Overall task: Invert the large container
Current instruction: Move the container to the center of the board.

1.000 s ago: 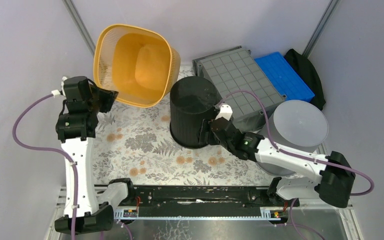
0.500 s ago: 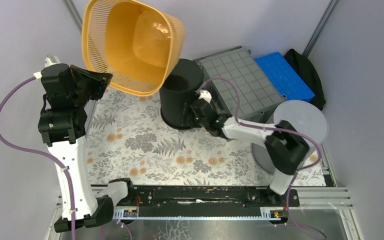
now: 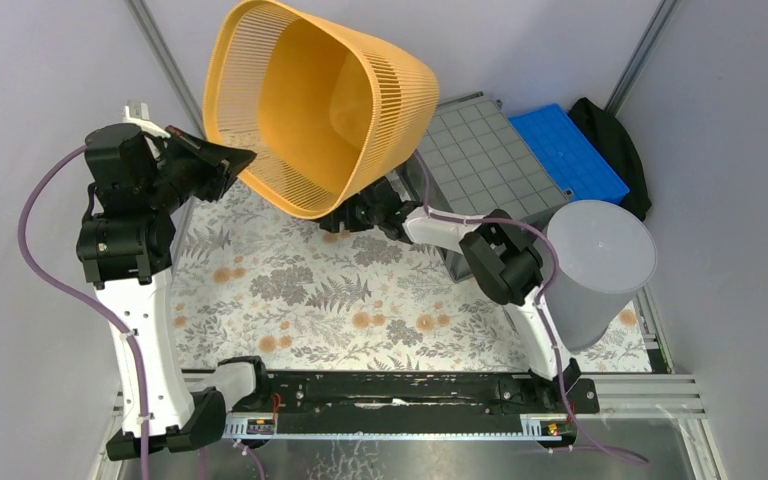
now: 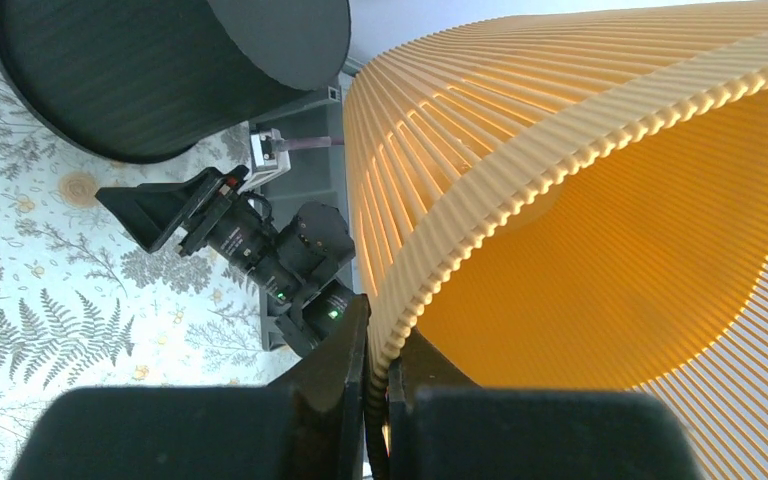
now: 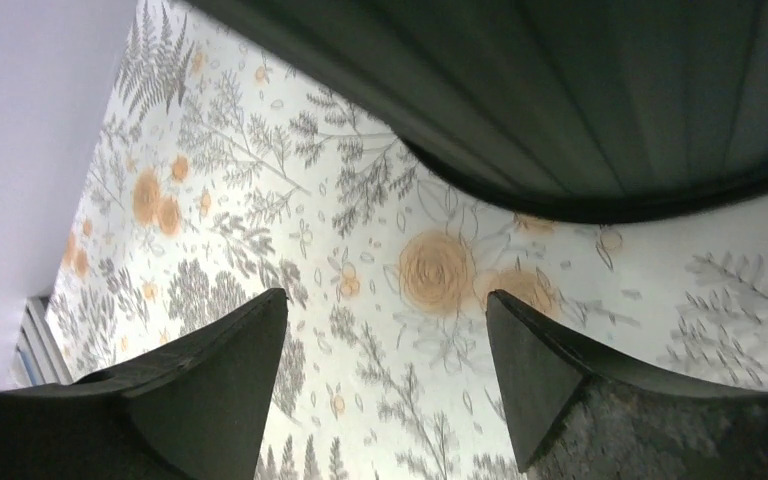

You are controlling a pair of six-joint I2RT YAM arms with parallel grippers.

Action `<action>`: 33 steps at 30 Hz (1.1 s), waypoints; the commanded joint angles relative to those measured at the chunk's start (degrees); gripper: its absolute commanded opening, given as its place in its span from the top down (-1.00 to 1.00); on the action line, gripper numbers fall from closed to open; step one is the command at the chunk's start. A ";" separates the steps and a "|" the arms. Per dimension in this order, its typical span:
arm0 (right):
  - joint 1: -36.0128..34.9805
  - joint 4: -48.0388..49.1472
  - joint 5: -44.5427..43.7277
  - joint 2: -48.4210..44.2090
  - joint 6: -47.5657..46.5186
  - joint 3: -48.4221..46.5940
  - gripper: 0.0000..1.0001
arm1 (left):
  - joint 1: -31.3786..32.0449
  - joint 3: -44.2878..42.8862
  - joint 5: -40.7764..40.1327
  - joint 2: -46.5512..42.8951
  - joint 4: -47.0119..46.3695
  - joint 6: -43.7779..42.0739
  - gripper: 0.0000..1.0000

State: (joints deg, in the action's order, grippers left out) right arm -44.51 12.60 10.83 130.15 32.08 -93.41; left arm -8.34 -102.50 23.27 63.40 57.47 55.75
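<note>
The large container (image 3: 500,160), a dark-grey crate, lies at the back right with its square-gridded underside facing up, and neither gripper touches it. My left gripper (image 3: 243,160) (image 4: 380,330) is shut on the ribbed rim of an orange slatted basket (image 3: 310,110) (image 4: 610,250). The basket hangs in the air, tipped on its side with its mouth toward the front left. My right gripper (image 3: 335,220) (image 5: 385,310) is open and empty just above the floral mat (image 5: 260,200). It sits next to the lower edge of a black ribbed bin (image 5: 560,100) (image 4: 160,70).
A blue ribbed tray (image 3: 570,150) and a black bag (image 3: 610,140) lie to the right of the crate. A round light-grey bucket (image 3: 600,260) stands at the right. The raised basket hides the black bin in the top view. Metal frame posts and walls close in the back.
The left arm has lifted the orange basket higher and tipped it rightward. The right arm reached back and left, and the black bin shifted toward the back.
</note>
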 commanded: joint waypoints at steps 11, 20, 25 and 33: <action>-0.03 -11.66 -9.47 -52.73 -8.78 30.07 -0.64 | -0.10 0.35 14.82 -2.39 -16.32 8.35 1.00; 0.06 -22.96 -28.31 -58.17 -11.78 31.40 -0.66 | -0.11 -0.21 18.25 -2.50 -19.19 10.98 1.00; 0.49 -24.24 -37.09 -56.10 -10.14 30.98 -0.66 | -0.05 1.99 20.60 -2.56 -26.19 15.45 1.00; 4.58 -22.20 -37.62 -50.74 -13.14 28.46 -0.65 | -0.04 2.78 20.19 -0.87 -27.33 14.48 1.00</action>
State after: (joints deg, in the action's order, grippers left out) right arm -42.57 -11.31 -23.83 76.79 21.08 -62.08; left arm -8.19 -99.57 41.17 63.40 40.47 66.98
